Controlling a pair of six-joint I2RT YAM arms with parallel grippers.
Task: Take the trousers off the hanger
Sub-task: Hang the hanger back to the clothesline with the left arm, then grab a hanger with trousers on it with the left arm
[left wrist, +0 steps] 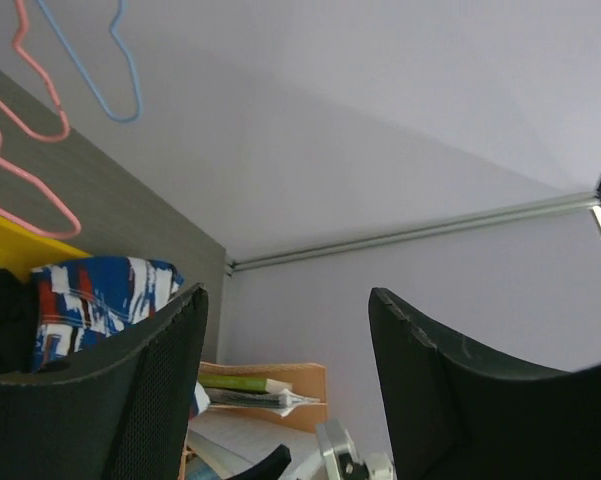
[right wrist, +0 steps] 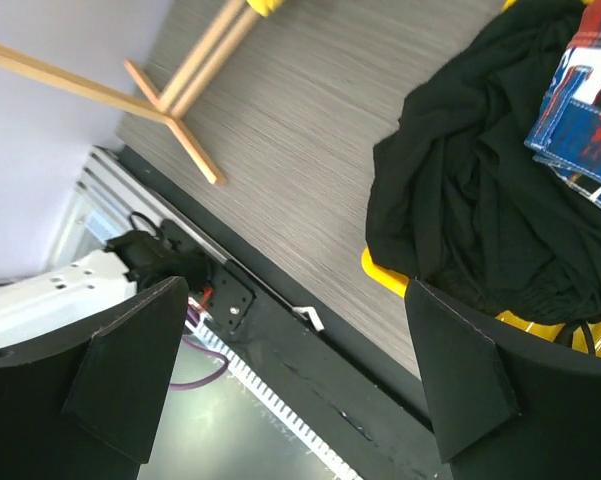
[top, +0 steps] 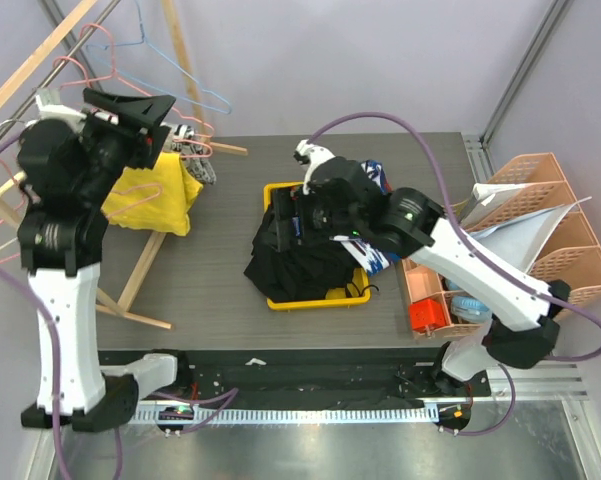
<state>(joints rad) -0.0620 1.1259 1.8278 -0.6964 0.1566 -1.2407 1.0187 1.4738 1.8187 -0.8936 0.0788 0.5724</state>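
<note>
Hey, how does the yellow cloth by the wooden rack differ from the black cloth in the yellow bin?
The yellow cloth hangs off the wooden rack at the left; the black cloth lies heaped in the yellow bin. The yellow cloth looks smaller; the black cloth is bulkier and spills over the bin's left rim. Both are rumpled fabric.

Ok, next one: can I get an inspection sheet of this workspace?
Surface: grey wood-grain table.
Job's things: yellow garment hangs at the wooden rack, far left; cannot tell whether it is the trousers.
Clutter: yellow bin holding black clothes and a patterned garment; organizer with papers, right.
Grippers: left gripper open, empty, raised by the rack; right gripper open, empty, above the bin.
Cables: purple cables loop off both arms.
Surroundings: grey walls.
</note>
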